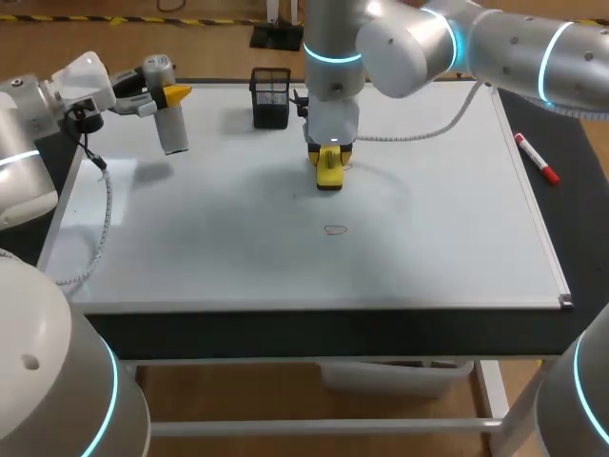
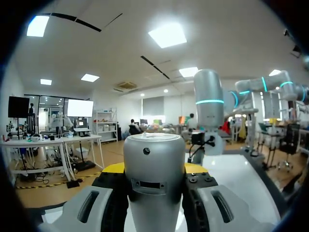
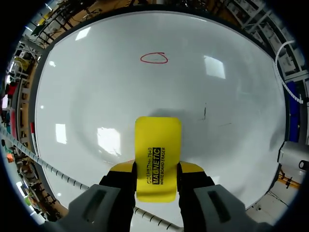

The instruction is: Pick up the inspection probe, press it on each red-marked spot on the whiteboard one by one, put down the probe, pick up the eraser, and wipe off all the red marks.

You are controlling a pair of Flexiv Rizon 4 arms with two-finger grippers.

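The eraser (image 3: 158, 157) was yellow with black lettering. The whiteboard (image 1: 238, 257) was white and bore 1 red oval mark (image 3: 154, 58). The inspection probe (image 2: 154, 169) was silver-grey. The mesh holder (image 1: 271, 97) was black, and the marker (image 1: 535, 157) was red and white.

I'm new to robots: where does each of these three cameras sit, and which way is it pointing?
Head view: fixed above and behind the robot, looking down on the whiteboard; left arm and right arm enter from the sides.
Left wrist view: on the left wrist, facing out across the whiteboard; left gripper clamps the probe.
Right wrist view: on the right wrist, facing down at the whiteboard; right gripper clamps the eraser.
Shared: head and right wrist views both show eraser and red mark.
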